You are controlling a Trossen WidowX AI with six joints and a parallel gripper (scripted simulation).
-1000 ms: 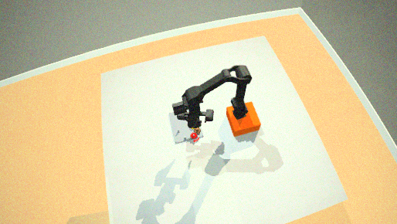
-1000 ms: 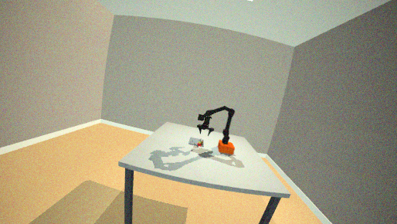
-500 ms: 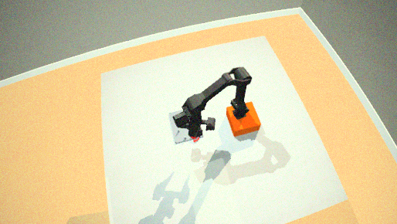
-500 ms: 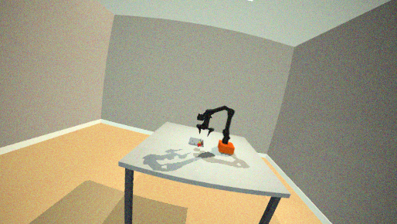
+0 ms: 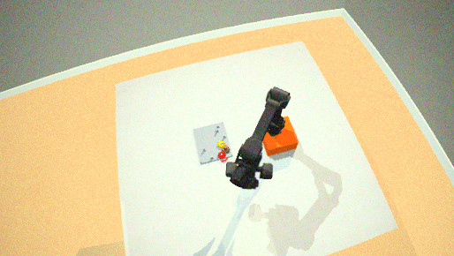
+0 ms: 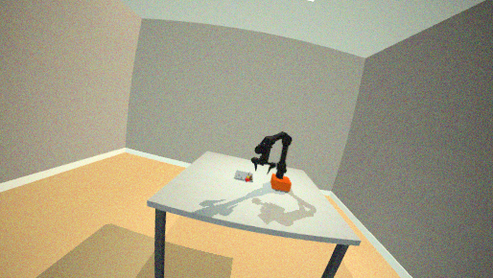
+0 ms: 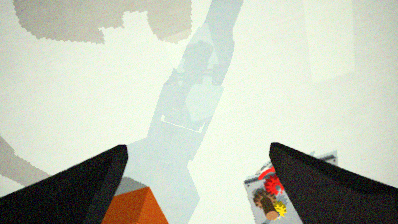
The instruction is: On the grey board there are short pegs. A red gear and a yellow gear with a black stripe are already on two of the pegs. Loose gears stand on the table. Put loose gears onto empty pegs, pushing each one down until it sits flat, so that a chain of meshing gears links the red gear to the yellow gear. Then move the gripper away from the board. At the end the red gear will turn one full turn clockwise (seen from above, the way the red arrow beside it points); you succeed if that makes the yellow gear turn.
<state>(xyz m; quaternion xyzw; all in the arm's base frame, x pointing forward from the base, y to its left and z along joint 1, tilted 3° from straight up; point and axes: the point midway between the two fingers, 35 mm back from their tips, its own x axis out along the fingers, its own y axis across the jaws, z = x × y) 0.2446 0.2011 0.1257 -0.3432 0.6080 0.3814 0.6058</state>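
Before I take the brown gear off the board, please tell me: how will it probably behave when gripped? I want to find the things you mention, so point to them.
The brown gear (image 5: pixel 225 149) (image 7: pixel 259 198) will probably feel stiff, as its toothed disc looks solid. Its upright round handle (image 7: pixel 271 215) should offer an easy grip, but smooth sides might let it twist between the fingers.
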